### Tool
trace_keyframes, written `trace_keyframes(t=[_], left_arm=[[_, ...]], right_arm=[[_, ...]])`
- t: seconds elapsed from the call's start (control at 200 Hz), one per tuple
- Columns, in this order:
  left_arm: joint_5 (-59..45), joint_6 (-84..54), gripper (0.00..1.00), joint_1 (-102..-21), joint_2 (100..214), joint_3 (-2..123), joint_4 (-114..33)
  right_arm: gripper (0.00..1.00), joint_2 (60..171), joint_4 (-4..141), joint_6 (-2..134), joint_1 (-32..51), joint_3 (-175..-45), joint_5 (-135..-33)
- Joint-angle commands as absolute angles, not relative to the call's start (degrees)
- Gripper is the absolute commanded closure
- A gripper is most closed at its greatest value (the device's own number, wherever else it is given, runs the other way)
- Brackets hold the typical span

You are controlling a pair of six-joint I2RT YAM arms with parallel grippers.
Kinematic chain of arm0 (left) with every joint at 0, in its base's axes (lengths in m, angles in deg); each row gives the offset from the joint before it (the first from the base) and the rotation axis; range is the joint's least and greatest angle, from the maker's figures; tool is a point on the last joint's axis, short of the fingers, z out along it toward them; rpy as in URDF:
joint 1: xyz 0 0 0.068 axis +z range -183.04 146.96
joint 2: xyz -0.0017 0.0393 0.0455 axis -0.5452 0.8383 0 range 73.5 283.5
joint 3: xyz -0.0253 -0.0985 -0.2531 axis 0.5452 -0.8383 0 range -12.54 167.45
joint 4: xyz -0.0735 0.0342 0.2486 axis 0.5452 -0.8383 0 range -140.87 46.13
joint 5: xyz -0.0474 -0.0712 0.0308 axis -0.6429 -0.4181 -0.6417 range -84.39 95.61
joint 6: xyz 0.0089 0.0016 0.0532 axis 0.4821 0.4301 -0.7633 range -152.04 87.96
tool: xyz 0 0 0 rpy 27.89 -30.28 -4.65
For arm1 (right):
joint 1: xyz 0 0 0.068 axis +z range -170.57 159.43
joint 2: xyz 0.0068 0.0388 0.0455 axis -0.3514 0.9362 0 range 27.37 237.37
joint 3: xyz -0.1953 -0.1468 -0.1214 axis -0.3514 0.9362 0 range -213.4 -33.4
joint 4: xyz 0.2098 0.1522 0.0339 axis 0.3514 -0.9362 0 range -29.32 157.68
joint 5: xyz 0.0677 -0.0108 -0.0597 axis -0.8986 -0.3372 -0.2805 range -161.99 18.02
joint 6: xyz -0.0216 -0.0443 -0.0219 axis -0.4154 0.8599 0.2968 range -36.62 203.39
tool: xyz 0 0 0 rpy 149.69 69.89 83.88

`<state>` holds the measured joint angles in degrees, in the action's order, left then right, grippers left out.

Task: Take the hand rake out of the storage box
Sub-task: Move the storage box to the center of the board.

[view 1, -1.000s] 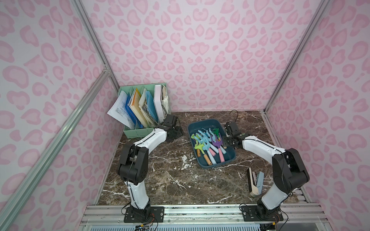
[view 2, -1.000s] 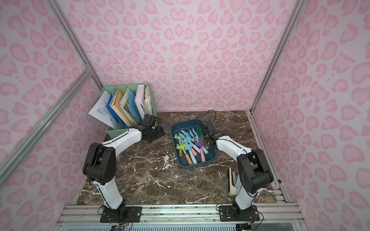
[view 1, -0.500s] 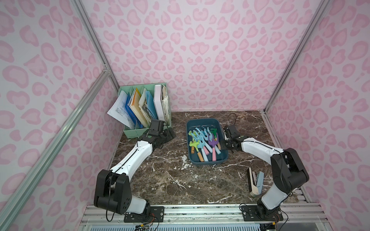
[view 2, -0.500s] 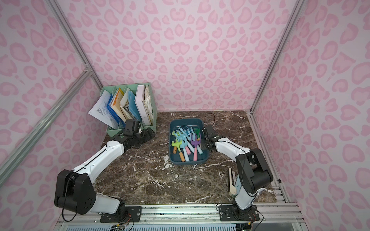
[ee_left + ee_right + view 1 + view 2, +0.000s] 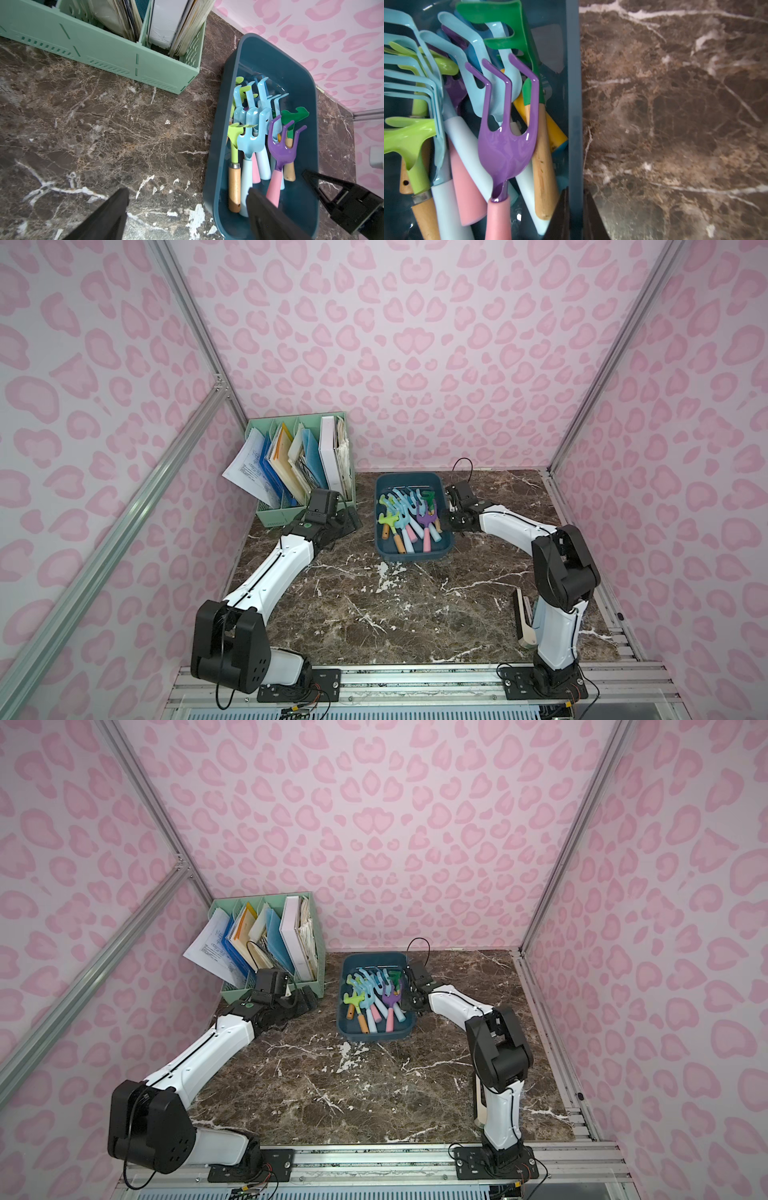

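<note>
At the table's 12 o'clock edge: the storage box [image 5: 411, 556] is set on the marble table [image 5: 395, 622], with its long sides run from 12 to 6.
Hand rakes: the hand rakes [image 5: 409, 516] are heaped inside the box, heads toward 12 and handles toward 6. None is lifted out yet.
Purple rake: the purple rake [image 5: 506, 145], pink-handled, is laid on top of the heap (so it is judged the easiest to free).
Right gripper: the right gripper [image 5: 575, 194] is clamped together on the box's 3 o'clock wall, with one finger inside the rim and one outside. The box is probably pinned this way so that it is not dragged when a rake is pulled.
Left gripper: the left gripper [image 5: 187, 197] is held spread wide and empty, near the box's 9 o'clock wall and well above the marble. It is judged to be kept ready for the pick.
File organiser: the mint-green organiser [image 5: 276, 516] is stood at 10 o'clock, just beyond the left gripper. It is not needed for the task.
</note>
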<state>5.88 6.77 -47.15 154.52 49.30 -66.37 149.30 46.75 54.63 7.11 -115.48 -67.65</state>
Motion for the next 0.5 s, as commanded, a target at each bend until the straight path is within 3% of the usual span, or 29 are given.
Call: trace_keyframes(t=[0.0, 0.24, 0.365, 0.495], left_arm=[[3.85, 4.67, 0.09, -47.61, 155.76, 50.43, -65.87], [6.59, 3.61, 0.13, -53.34, 161.78, 58.74, -70.81], [7.0, 4.54, 0.14, -56.19, 165.37, 62.2, -71.2], [8.34, 5.04, 0.25, -59.81, 173.28, 69.88, -75.91]], right_arm=[[0.87, 151.63, 48.34, 56.69, 6.93, -119.26, -66.49], [0.84, 154.52, 48.25, 53.77, 6.31, -124.97, -65.17], [0.59, 152.37, 48.94, 53.85, 6.76, -124.19, -64.43], [0.26, 147.27, 49.81, 54.88, 6.63, -120.71, -63.73]])
